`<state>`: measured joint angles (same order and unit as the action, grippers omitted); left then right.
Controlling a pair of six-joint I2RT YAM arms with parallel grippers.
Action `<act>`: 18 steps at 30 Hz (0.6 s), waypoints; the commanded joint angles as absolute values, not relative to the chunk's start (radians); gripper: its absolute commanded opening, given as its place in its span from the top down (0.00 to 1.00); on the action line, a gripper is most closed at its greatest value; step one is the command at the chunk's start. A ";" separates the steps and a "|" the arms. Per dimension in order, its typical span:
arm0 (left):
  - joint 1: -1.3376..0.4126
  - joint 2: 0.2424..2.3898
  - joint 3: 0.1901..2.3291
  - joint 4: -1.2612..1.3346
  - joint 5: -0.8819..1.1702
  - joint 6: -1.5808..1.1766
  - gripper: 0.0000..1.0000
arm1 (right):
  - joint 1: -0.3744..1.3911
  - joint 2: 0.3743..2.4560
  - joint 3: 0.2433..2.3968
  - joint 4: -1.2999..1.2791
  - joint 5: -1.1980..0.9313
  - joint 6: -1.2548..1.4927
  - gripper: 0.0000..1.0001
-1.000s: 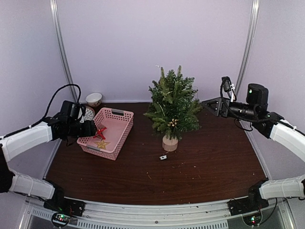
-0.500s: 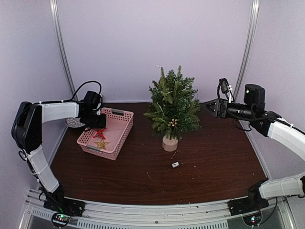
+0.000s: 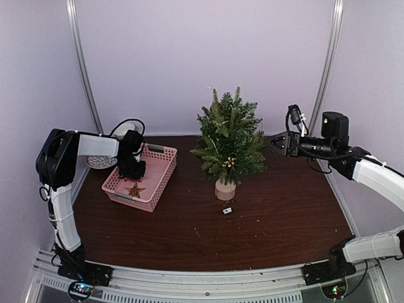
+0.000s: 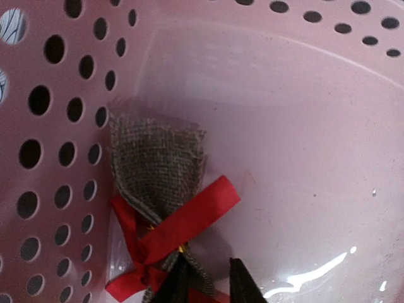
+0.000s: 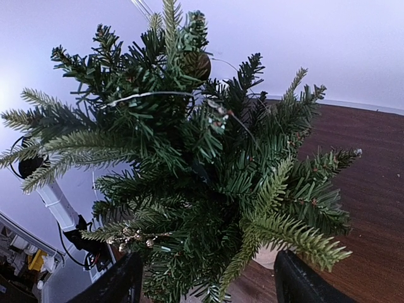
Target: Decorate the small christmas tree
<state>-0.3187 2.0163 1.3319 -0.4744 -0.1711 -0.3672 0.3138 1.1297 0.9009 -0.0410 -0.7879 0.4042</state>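
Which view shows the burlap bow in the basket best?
Left wrist: the bow is close up, red ribbon clear, beside the basket wall. Top view: left gripper mostly hides it. Right wrist: only the tree.

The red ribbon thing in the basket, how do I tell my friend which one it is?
Look at the pink basket on the left of the table, left of the small christmas tree. Inside, by its holed wall, lies a brown burlap bundle tied with red ribbon; the other ornament is a gold star.
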 commanded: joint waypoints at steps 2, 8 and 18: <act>-0.312 1.998 1.339 -0.462 -0.136 -0.338 0.88 | 0.306 1.127 0.932 -0.015 -0.804 0.411 0.25; -0.332 1.830 1.274 -0.402 -0.058 -0.313 1.00 | 0.308 1.123 0.933 -0.008 -0.805 0.419 0.25; -0.290 1.536 0.994 0.046 0.451 -0.447 1.00 | 0.308 1.129 0.937 0.021 -0.829 0.434 0.26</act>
